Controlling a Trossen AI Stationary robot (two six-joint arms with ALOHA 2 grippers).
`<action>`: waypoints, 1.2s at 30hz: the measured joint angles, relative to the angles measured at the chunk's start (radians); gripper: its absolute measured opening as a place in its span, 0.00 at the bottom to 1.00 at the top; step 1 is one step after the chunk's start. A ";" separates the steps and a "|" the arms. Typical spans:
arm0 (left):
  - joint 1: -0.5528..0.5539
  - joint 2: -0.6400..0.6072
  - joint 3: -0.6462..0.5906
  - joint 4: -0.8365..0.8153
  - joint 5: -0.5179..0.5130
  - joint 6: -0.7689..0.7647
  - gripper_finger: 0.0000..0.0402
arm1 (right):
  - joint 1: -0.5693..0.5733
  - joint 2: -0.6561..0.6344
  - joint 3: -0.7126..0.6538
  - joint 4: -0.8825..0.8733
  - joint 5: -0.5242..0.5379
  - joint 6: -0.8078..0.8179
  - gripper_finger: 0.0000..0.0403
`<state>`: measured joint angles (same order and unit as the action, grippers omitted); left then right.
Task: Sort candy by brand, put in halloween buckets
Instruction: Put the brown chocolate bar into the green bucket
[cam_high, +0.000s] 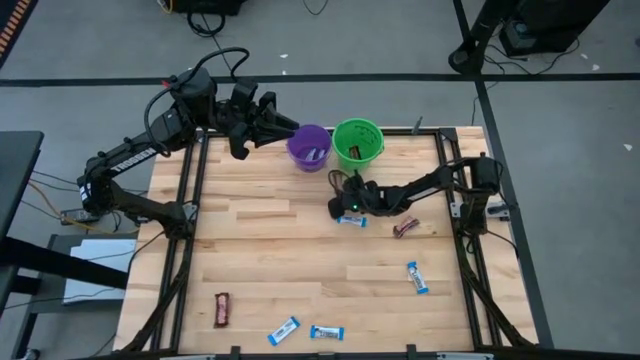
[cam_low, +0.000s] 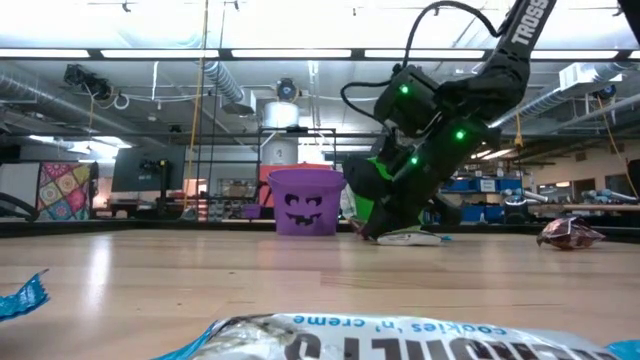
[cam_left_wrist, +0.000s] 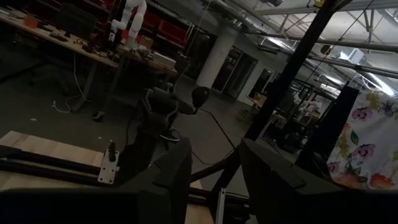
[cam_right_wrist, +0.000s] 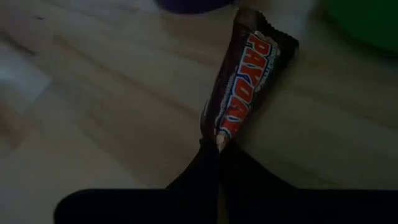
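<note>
My right gripper (cam_high: 340, 205) is low over the table just in front of the green bucket (cam_high: 357, 142) and is shut on a dark brown candy bar with red lettering (cam_right_wrist: 245, 74). The purple bucket (cam_high: 309, 147) stands left of the green one at the table's far edge. My left gripper (cam_high: 262, 125) hangs raised beside the purple bucket, open, with nothing between its fingers. A blue-and-white candy (cam_high: 352, 220) lies right beside my right gripper. My right gripper pinches the brown bar's crimped near end (cam_right_wrist: 214, 138) between its two fingertips. The fingers slant down from the table's right side and lie along the bar. The bar stretches away from the fingers toward the buckets, its wrapper face up on the wood.
Loose candy lies about: a brown piece (cam_high: 405, 229) right of my right gripper, a blue one (cam_high: 417, 277) toward the right edge, two blue ones (cam_high: 285, 330) (cam_high: 326, 332) and a brown one (cam_high: 222, 309) near the front edge. The middle of the table's left half is bare wood.
</note>
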<state>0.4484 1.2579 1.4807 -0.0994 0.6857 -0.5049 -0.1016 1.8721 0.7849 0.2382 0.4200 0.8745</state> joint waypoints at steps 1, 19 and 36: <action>0.000 0.000 0.000 0.000 0.000 0.000 0.35 | 0.012 -0.002 0.000 0.000 -0.004 0.012 0.02; 0.000 0.000 0.000 0.003 0.000 0.028 0.35 | 0.131 -0.498 -0.002 -0.338 0.260 0.006 0.02; -0.025 0.000 0.000 0.080 0.000 0.029 0.35 | -0.084 -0.768 -0.002 -0.330 0.208 -0.223 0.02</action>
<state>0.4232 1.2579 1.4807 -0.0194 0.6861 -0.4762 -0.1855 1.1038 0.7834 -0.0920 0.6276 0.6514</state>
